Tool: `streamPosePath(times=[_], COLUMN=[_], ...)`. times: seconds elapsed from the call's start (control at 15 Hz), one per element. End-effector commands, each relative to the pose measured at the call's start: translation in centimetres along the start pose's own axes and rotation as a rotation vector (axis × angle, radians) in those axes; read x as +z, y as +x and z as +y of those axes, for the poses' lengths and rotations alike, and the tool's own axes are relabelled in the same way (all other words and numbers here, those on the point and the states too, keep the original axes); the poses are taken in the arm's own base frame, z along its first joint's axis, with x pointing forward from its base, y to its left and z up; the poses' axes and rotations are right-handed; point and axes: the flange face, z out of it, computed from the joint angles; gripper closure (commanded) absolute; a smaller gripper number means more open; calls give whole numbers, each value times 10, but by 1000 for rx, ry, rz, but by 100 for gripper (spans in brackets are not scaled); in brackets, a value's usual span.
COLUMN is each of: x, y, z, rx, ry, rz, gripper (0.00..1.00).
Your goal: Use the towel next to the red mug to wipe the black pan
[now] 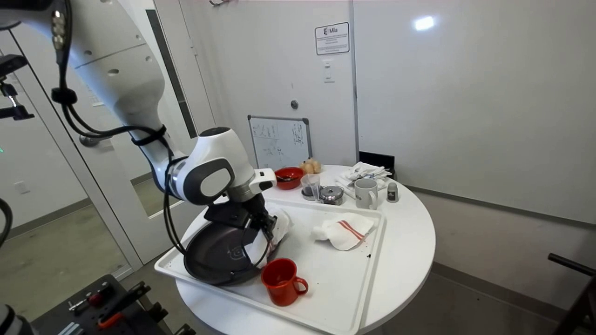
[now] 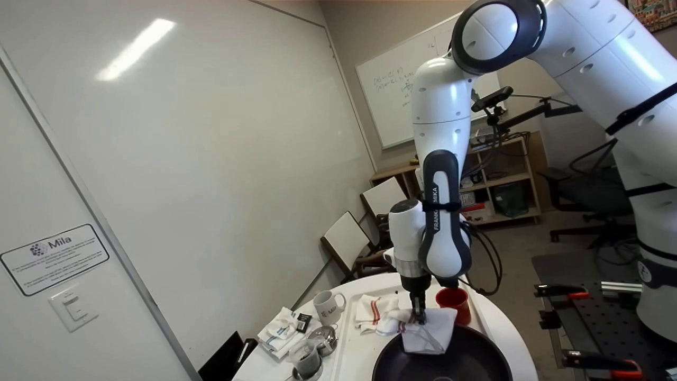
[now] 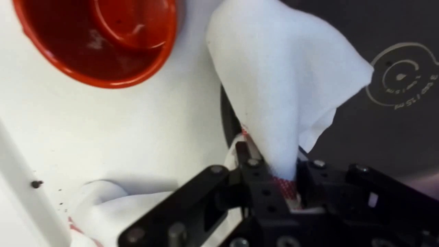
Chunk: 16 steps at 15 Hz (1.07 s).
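Towel (image 3: 274,79) clamped in the tool (image 3: 273,152), its loose end over the pan (image 3: 387,144).

In an exterior view, the pan lies lower left of the tool, the red mug (image 1: 281,287) just beside it, both on a tray (image 1: 321,267) on the bench (image 1: 412,242). In an exterior view, the towel's flat end crosses the rim into the pan; the rest bunches towards a second cloth (image 2: 368,311). In the wrist view, the pan's bottom lies right of the tool, the mug upper left. The wiping stroke likely goes down and away from the mug; whether the towel touches the bottom, I cannot tell.
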Motion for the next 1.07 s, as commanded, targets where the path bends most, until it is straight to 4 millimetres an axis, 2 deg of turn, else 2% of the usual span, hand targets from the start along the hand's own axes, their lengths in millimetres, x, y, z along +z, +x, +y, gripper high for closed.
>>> streamPosePath(times=[0.0,0.4,0.73,1.0], x=[-27,-43,-44,-35], y=[0,14,35,56], z=[32,78,101,123], rx=[101,226,282,335], ry=[-38,-79,-75,-63], rz=[50,78,49,-25], gripper=[96,96,96,96])
